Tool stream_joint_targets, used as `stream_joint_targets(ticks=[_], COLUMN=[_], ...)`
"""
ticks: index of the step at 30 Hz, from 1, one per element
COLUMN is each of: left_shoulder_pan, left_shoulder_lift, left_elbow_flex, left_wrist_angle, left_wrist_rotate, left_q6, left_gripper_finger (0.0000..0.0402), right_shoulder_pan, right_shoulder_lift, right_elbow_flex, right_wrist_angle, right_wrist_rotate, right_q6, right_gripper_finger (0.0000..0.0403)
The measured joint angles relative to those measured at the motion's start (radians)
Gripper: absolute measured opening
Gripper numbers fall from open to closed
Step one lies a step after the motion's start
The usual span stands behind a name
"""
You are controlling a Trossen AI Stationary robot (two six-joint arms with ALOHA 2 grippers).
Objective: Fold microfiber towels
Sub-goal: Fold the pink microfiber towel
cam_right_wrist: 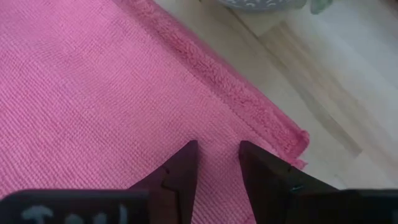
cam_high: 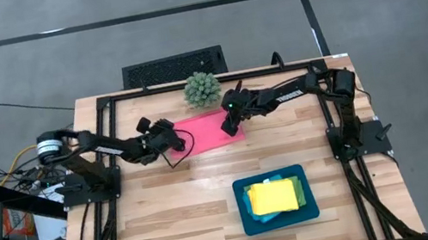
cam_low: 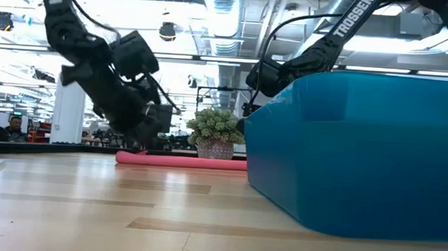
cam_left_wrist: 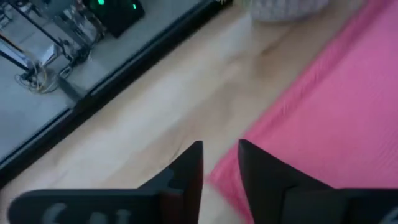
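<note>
The right hand's parted fingers meet flat, nubbly pink towel (cam_right_wrist: 93, 93).

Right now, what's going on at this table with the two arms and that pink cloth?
Both arms are working on the pink towel lying flat near the table's far edge, beside the small plant. The left gripper is at its left end and the right gripper at its right end, each with fingers slightly apart and nothing lifted. A yellow towel sits folded on others in the teal tray.
</note>
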Motion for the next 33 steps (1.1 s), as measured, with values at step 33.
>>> stream_joint_targets(ticks=[33], left_shoulder_pan=[-0.110], left_shoulder_lift=[0.124], left_elbow_flex=[-0.142], left_wrist_angle=[0.280], left_wrist_rotate=[0.208], left_q6=[-0.351], left_gripper_finger=[0.0002], right_shoulder_pan=[0.195], right_shoulder_lift=[-0.021], right_elbow_flex=[-0.003], right_wrist_angle=[0.003], right_wrist_rotate=[0.013], right_q6=[0.034], right_gripper_finger=[0.0143])
